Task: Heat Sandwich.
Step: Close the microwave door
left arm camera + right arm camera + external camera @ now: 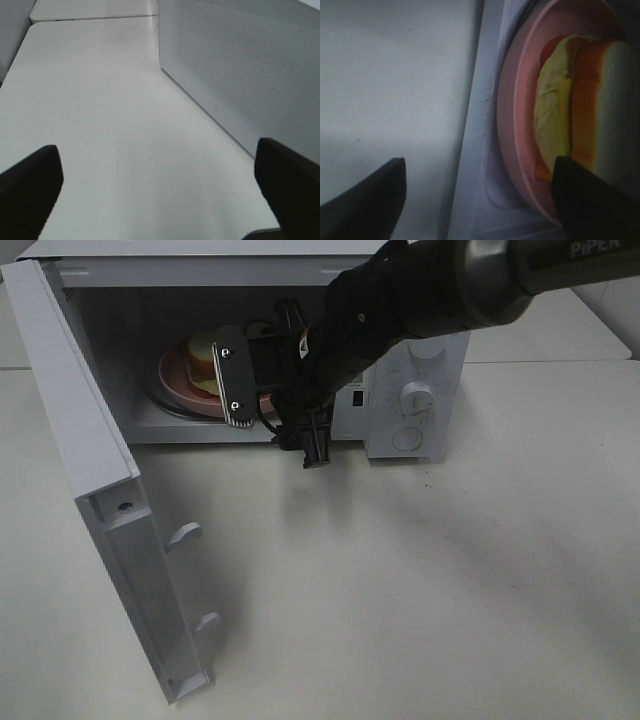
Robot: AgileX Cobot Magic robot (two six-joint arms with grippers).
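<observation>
The sandwich (204, 358) lies on a round pink plate (176, 382) inside the open microwave (415, 360). In the right wrist view the sandwich (580, 115) shows white bread, tan crust and yellow filling on the plate (520, 100). My right gripper (272, 436) hangs at the oven's mouth. Its jaws (480, 170) stand wide apart and open, one finger over the plate's near side by the sandwich, the other outside the sill, gripping nothing. My left gripper (157, 175) is open over bare table and does not show in the exterior view.
The microwave door (95, 450) swings out to the front left, with its latch hooks pointing to the right. Two control knobs (415, 400) sit on the oven's right panel. Beside the left gripper runs the outer face of the oven's open door. White table (400, 580) spreads in front.
</observation>
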